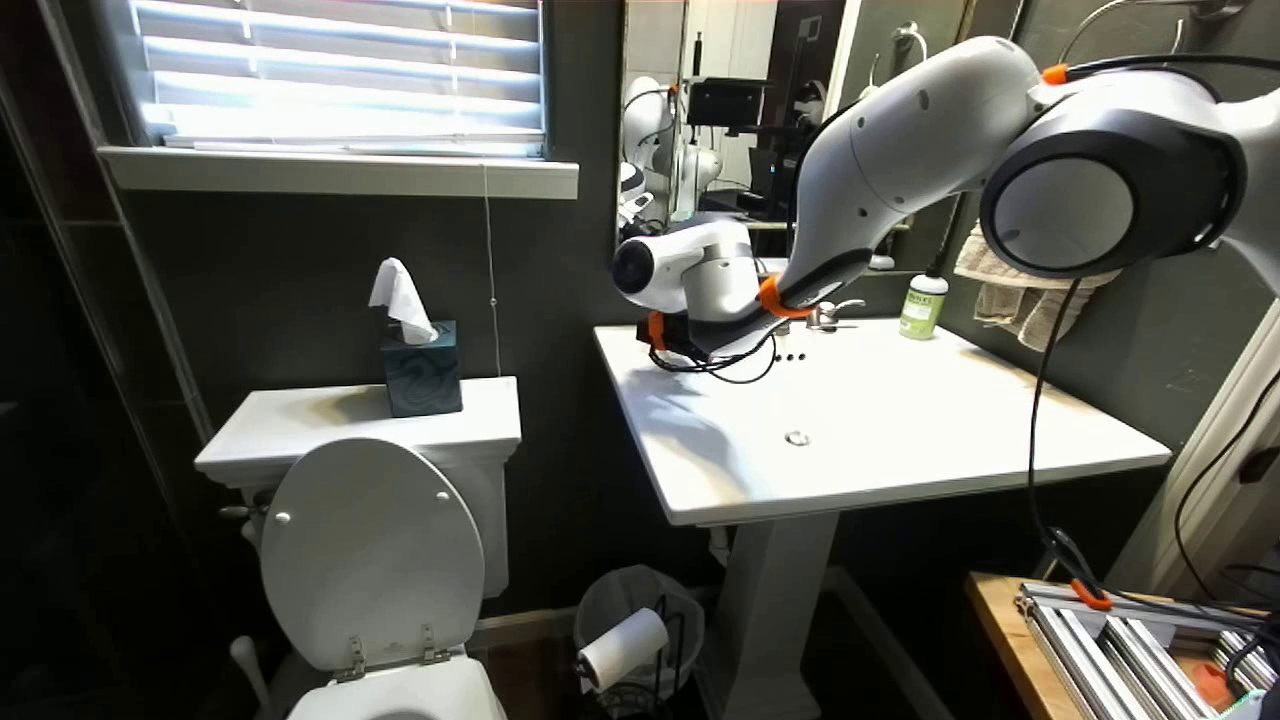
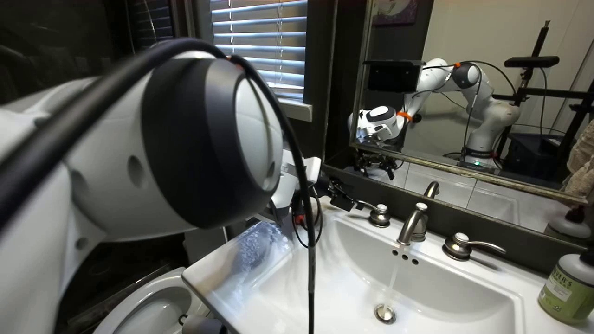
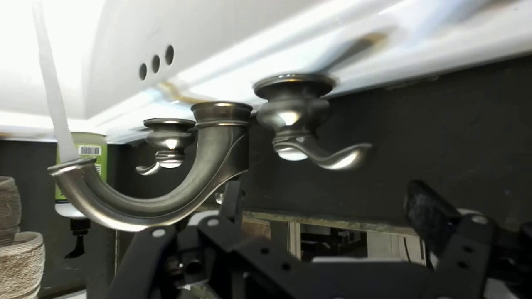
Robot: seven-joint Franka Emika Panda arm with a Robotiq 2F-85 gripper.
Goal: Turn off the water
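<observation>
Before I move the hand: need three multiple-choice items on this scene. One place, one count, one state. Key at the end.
1. Where does the tissue box stand?
A) on the windowsill
B) on the toilet tank
C) on the floor

2. How many overflow holes show?
A) one
B) two
C) three

3. The water is:
A) running from the spout
B) dripping
C) off

Key:
1 B: an exterior view shows the tissue box on top of the toilet tank.
2 C: the wrist view shows three dark ones in a row.
3 A: the wrist view shows an unbroken stream at the spout's mouth.
</observation>
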